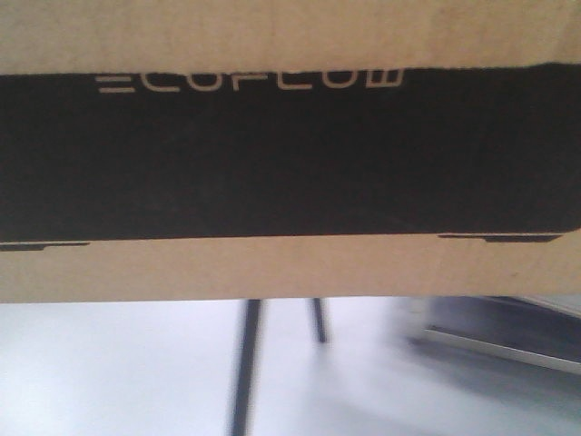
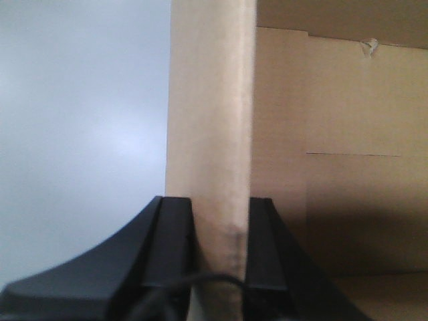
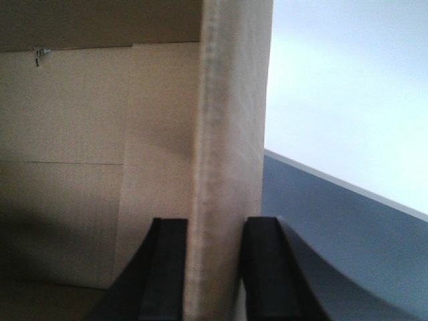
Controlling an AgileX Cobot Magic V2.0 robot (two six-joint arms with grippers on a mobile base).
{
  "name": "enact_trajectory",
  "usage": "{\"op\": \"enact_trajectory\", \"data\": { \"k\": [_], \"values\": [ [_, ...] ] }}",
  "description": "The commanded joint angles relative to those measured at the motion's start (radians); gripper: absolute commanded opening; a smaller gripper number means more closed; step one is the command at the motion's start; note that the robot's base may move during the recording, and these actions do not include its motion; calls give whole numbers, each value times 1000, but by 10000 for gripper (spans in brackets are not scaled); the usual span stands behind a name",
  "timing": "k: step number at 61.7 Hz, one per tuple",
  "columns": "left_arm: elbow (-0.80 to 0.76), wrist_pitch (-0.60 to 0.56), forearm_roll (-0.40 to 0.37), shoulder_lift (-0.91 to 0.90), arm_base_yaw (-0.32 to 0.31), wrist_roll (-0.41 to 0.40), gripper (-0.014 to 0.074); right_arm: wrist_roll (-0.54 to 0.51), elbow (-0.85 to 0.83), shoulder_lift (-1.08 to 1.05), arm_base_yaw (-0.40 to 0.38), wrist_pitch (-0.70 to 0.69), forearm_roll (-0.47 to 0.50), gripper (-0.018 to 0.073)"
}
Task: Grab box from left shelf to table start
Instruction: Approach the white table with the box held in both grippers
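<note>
Left gripper (image 2: 219,227) and right gripper (image 3: 212,241) are each pinching a wall of the box (image 1: 290,263) — grabbing looks done; apparently it is being carried, with setting down remaining.

The box (image 1: 290,268) spans the upper frame edge to edge. Its black panel (image 1: 290,154) bears white ECOFLOW lettering near the top. Below it are two thin dark legs (image 1: 245,363) against a pale blurred surface (image 1: 109,372), with a grey metallic object (image 1: 508,341) at lower right.

My front camera looks toward 12 o'clock, very close on the box (image 1: 290,268). My 2 wrist cameras sight along the left gripper (image 2: 219,214) and right gripper (image 3: 214,231), each hard against that same box's walls.
</note>
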Motion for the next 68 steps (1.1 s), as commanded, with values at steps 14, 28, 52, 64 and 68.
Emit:
{"op": "enact_trajectory", "data": {
  "k": [14, 28, 52, 64, 68],
  "values": [
    [-41, -135, 6, -9, -1, -18, -54, -7, -35, 4, -9, -107, -108, 26],
    [-41, -135, -5, -9, -1, -18, -54, -7, -35, 4, -9, -108, -108, 26],
    [-41, -136, -1, -9, -1, -18, -54, -7, -35, 4, -9, -108, -108, 26],
    [-41, -145, -1, -9, -1, -18, -55, -7, -35, 4, -9, -108, -108, 26],
    [-41, -142, -1, -9, -1, -18, -54, -7, -35, 4, -9, -108, -108, 26]
  ]
}}
